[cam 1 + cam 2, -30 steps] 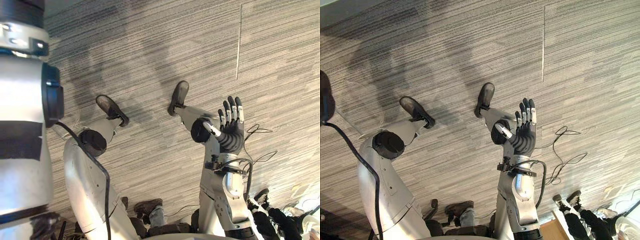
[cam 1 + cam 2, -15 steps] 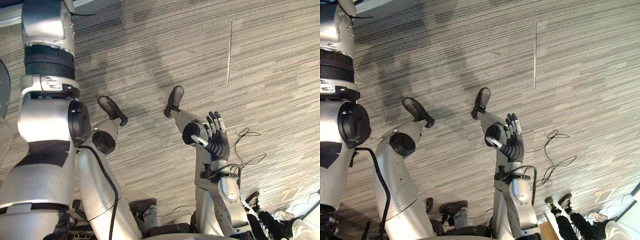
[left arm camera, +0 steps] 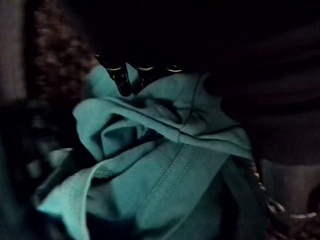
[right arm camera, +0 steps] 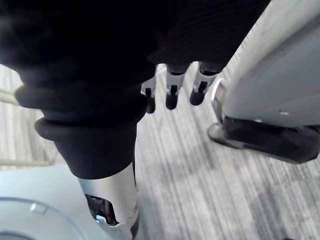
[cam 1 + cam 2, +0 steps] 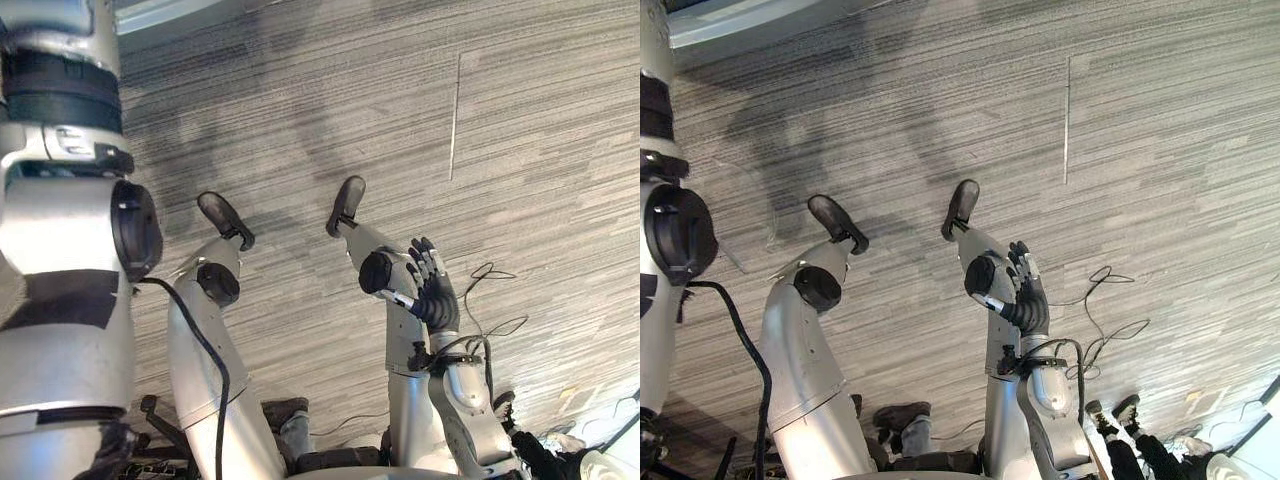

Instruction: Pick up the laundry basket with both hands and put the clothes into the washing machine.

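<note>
The left hand [image 3: 119, 76] is in a very dark place. Its fingers [image 3: 145, 74] look straight, not curled. Their dark tips touch the top fold of a blue-green cloth [image 3: 165, 170]. The cloth lies in a soft, crumpled heap just past the fingertips. I cannot see the thumb in the dark. Around the cloth, beside the fingers, there is something dark and bumpy [image 3: 50, 55]. I cannot tell what it is, so I cannot say if it is the basket or the machine.

The right hand [image 5: 432, 290] is held up low over the grey striped floor [image 5: 300, 100]. Its fingers [image 4: 171, 97] are loose and nearly straight, side by side. They hold nothing and touch nothing. Past the fingertips is bare floor.

A person's shoes [image 5: 1120, 409] stand on the floor behind the right hand, off toward its wrist side and well apart from the fingers.
</note>
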